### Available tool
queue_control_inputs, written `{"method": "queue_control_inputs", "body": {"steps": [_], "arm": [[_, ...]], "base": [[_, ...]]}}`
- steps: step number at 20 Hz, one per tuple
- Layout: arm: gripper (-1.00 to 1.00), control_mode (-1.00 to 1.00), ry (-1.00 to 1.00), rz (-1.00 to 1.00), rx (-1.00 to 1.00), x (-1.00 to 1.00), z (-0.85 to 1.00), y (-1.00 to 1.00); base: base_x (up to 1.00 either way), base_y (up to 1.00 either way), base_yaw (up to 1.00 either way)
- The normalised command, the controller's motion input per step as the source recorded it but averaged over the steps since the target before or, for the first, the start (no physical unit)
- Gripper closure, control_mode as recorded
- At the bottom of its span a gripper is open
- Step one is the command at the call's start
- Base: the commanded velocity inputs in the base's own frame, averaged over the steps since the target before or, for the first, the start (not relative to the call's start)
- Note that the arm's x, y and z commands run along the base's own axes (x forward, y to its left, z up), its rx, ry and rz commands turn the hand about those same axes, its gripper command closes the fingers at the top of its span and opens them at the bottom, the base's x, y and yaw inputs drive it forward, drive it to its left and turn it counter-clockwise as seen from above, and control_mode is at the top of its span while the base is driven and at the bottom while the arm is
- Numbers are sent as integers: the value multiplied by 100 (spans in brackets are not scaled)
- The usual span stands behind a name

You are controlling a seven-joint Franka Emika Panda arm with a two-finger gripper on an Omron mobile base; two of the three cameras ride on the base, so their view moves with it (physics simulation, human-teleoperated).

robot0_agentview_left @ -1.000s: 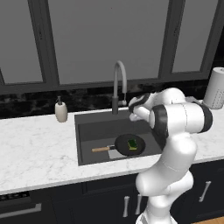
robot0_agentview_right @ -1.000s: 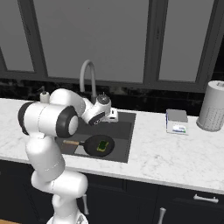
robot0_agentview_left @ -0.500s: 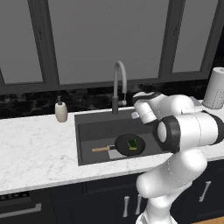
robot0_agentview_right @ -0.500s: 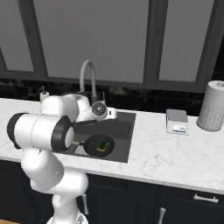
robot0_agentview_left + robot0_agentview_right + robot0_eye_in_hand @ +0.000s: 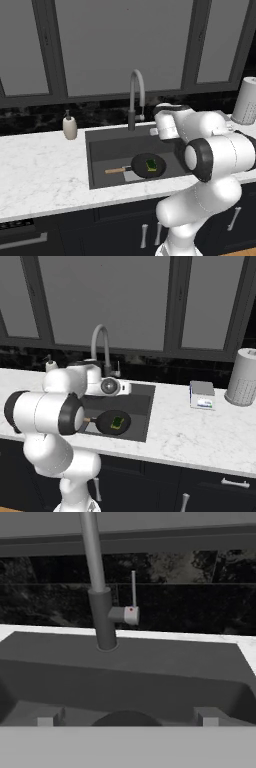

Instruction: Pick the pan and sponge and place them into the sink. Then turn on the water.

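Pan (image 5: 148, 165) and sponge (image 5: 151, 164) already down in the sink (image 5: 100, 150), sponge lying inside the pan, wooden handle pointing toward the soap dispenser (image 5: 70, 127) side. Remaining thing to work, by judgement: the faucet (image 5: 97, 587), more exactly its thin upright lever (image 5: 133, 589) rising from the small side knob (image 5: 131, 615) on the dark base. Likely stiff metal, rigid, light to move but slim and smooth, so easy to slip off; best taken near the upper part of the rod for leverage, or simply pushed sideways with one finger rather than pinched. No stream visible from the spout.

Gripper (image 5: 127, 719) spread wide with nothing between the fingertips, which show as small blocks low in the hand view, facing the faucet base across the sink's back wall. In the right base view, hand (image 5: 111, 387) hovering over the basin just in front of the faucet.

Compared with half a second earlier: elbow swung farther out toward the camera, wrist turned more squarely toward the faucet. Pan and sponge unchanged in place. Blue-and-white box (image 5: 202, 395) unmoved.
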Motion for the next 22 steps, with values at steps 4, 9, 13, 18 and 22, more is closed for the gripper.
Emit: {"method": "queue_control_inputs", "body": {"steps": [4, 9, 13, 18, 22], "arm": [[-100, -100, 0, -4, 2, 0, 36, 0], [-100, -100, 0, -6, 0, 0, 29, 2], [-100, -100, 0, -9, 0, 14, 31, 6], [-100, -100, -3, -10, 2, 20, 23, 0], [-100, -100, -6, -10, 6, 21, 3, -2]], "base": [[0, 0, 0], [0, 0, 0], [0, 0, 0], [0, 0, 0], [0, 0, 0]]}}
